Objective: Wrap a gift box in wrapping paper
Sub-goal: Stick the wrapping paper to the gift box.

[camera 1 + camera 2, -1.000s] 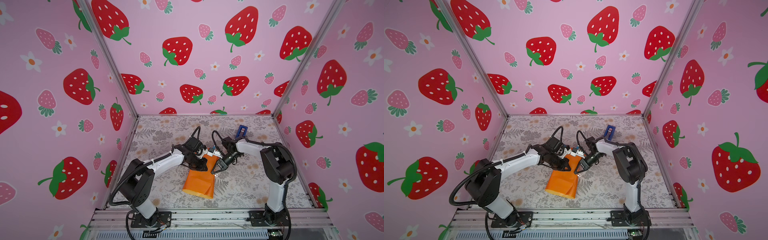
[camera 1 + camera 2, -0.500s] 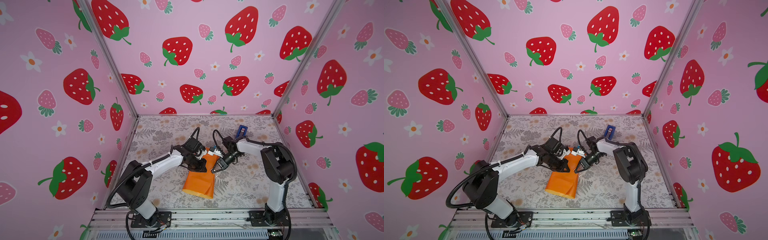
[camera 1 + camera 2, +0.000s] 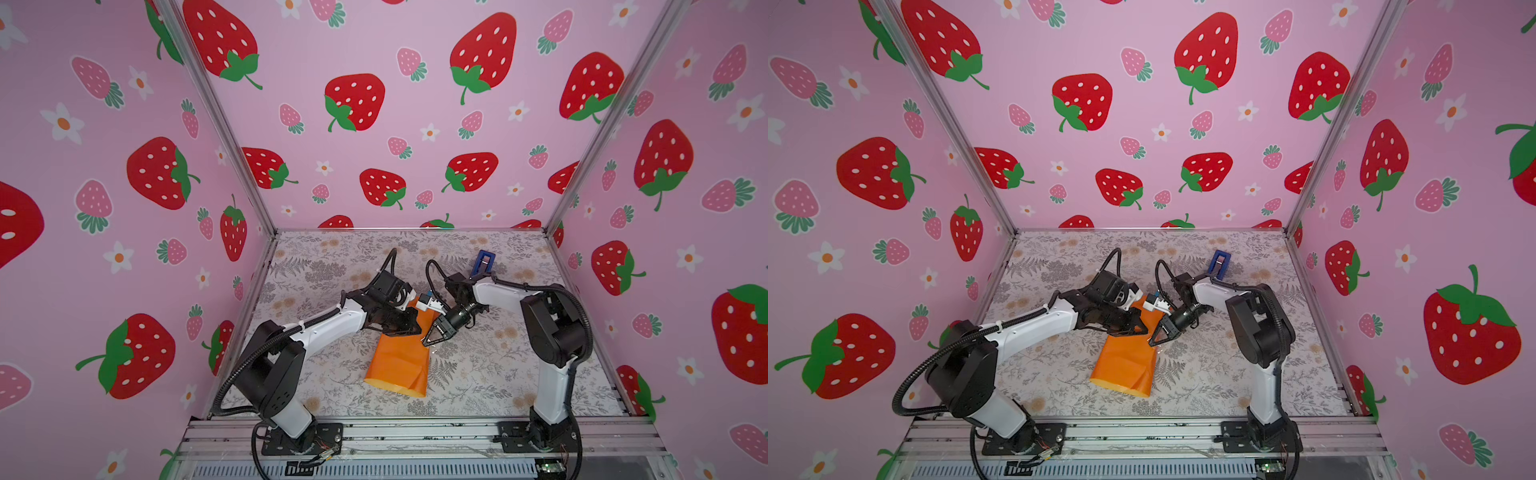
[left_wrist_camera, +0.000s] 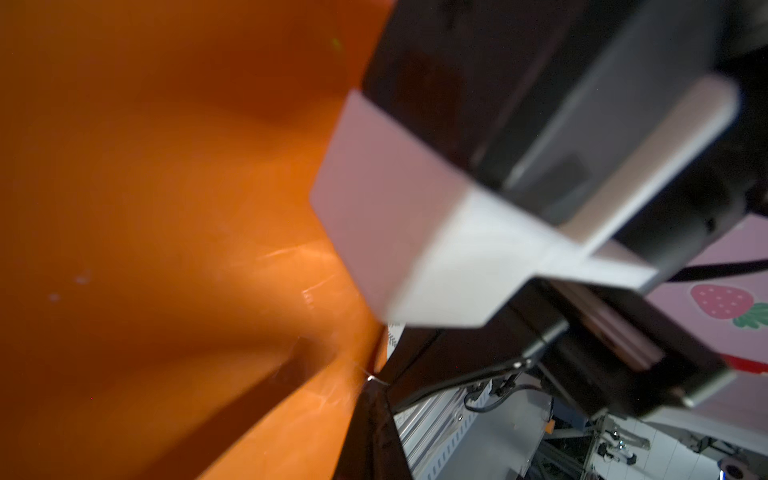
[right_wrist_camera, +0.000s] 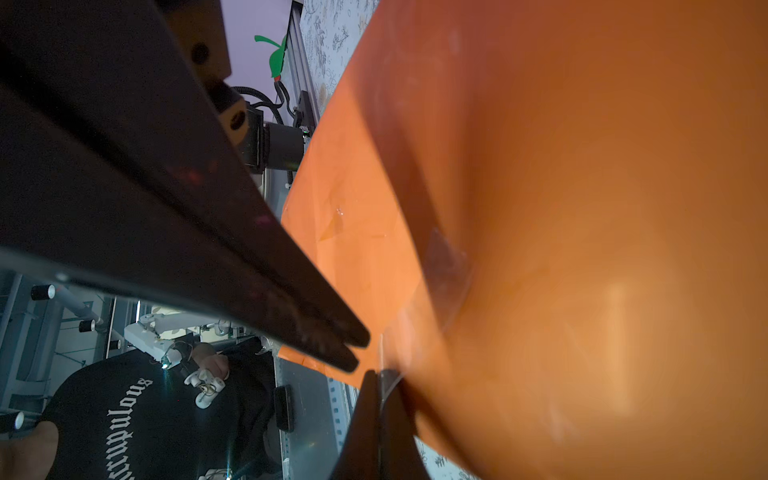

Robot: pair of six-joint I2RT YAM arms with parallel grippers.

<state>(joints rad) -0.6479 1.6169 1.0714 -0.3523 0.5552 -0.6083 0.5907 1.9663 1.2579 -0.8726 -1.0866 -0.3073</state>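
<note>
Both clenched: left pincer (image 3: 415,330), right pincer (image 3: 427,341), tips touching wrapping paper (image 3: 399,365).

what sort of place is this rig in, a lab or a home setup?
Probably a lab robot cell: printed strawberry wall panels on metal frame posts box in a small table, left arm and right arm bolted to a rail, and the right wrist view shows a person outside.

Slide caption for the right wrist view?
Shut right end effector with its tips beside the glossy orange wrapping paper.
</note>
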